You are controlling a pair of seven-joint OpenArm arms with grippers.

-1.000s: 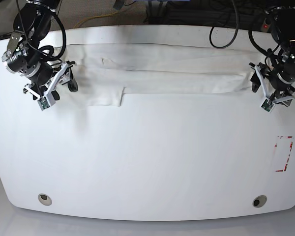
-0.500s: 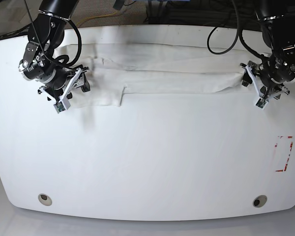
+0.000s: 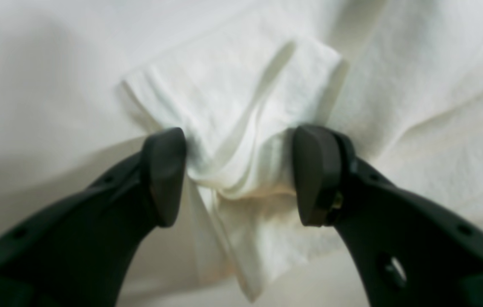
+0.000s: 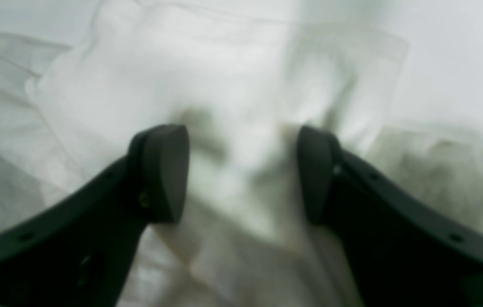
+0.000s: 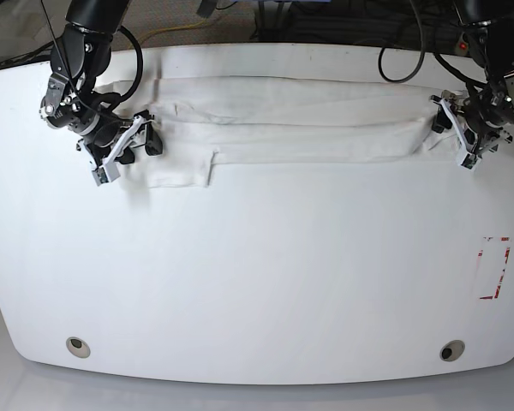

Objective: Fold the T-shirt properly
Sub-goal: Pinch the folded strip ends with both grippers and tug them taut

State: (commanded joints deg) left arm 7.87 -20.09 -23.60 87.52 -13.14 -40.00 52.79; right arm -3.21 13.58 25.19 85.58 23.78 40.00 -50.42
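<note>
The T-shirt lies folded into a long white band across the far part of the table, and no print shows. My left gripper is at its right end. In the left wrist view this gripper is open, with a bunched corner of the T-shirt between its pads and touching both. My right gripper is at the band's left end. In the right wrist view it is open over the T-shirt, with a blurred fold of cloth between its fingers.
The white table spreads out in front of the shirt. A red-and-white marking is near its right edge. Two round holes sit near the front edge. Cables hang behind the back edge.
Both arms have moved back towards the far edge and in onto the ends of the shirt. Each gripper has gone from beside the cloth to having cloth between its fingers.
</note>
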